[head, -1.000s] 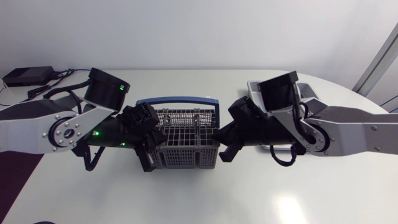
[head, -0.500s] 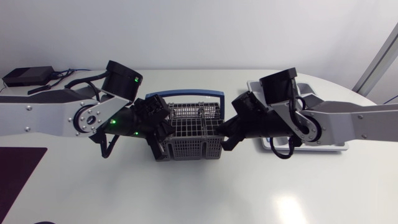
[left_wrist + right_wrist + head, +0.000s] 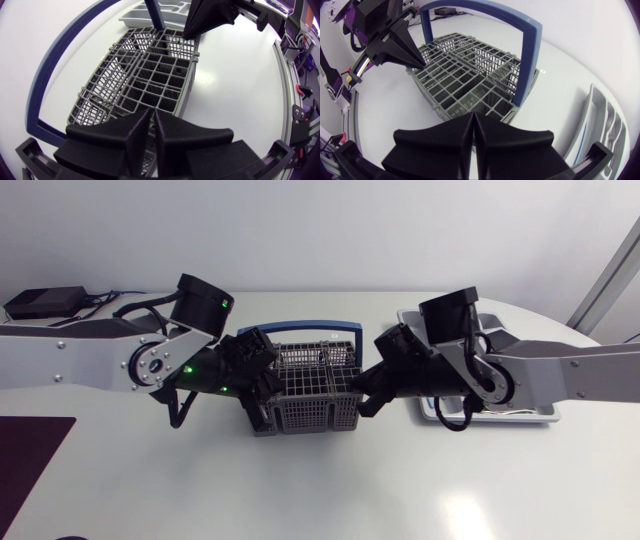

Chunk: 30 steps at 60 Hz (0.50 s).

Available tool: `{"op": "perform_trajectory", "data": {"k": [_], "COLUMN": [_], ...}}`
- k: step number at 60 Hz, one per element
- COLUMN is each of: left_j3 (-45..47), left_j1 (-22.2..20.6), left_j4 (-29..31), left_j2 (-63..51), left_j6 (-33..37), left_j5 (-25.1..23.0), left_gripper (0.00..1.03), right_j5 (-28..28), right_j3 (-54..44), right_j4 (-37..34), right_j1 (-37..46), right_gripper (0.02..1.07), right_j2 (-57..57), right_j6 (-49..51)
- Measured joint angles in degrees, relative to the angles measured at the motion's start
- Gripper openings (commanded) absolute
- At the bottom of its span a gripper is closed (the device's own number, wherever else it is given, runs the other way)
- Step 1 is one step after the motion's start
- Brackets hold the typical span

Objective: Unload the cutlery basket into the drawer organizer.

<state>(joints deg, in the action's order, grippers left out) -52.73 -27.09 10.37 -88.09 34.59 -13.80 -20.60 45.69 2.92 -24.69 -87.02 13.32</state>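
- Bench (image 3: 400,480): white top, carried everything; its far L corner was partly covered by the L arm.
- L arm (image 3: 80,365) came in from the L edge and R arm (image 3: 570,375) from the R edge. Both were cut off at the edges of the head view, and they met at the basket in mid-bench.
- Cutlery basket (image 3: 310,395): grey mesh w/ blue hoop handle (image 3: 300,330), standing upright on the bench between the two arms. Its short ends were hidden under the grippers in the head view. The compartments were dark, so their contents were hard to make out.
- Drawer organizer (image 3: 599,117): grey divided tray, just R of the basket and apart from it. It was mostly hidden behind the R arm from above and cut off in the R wrist view. Something lay in its slots, too small to ID.
- L gripper (image 3: 150,117): at the basket's L end, fingers clenched onto the end wall w/ only a slit between them. The pinched rim itself was hidden by the fingers.
- R gripper (image 3: 472,117): at the opposite end, likewise clamped onto the basket wall, contact point covered.
- Black box (image 3: 42,302) w/ cables sat at the far L corner, details unclear.
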Motion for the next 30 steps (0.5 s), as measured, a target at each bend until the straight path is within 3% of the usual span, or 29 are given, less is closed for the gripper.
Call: {"op": "perform_trajectory", "data": {"k": [30], "left_j3": [-0.15], "left_j1": [1.66], "left_j4": [-0.52], "left_j2": [-0.39], "left_j6": [0.63], "left_j5": [-0.74], "left_gripper": [0.19], "right_j5": [1.01], "right_j3": [-0.04], "right_j4": [-0.07], "right_j1": [-1.86], "right_gripper": [0.07], "right_j2": [0.00], "right_j6": [-0.02]}}
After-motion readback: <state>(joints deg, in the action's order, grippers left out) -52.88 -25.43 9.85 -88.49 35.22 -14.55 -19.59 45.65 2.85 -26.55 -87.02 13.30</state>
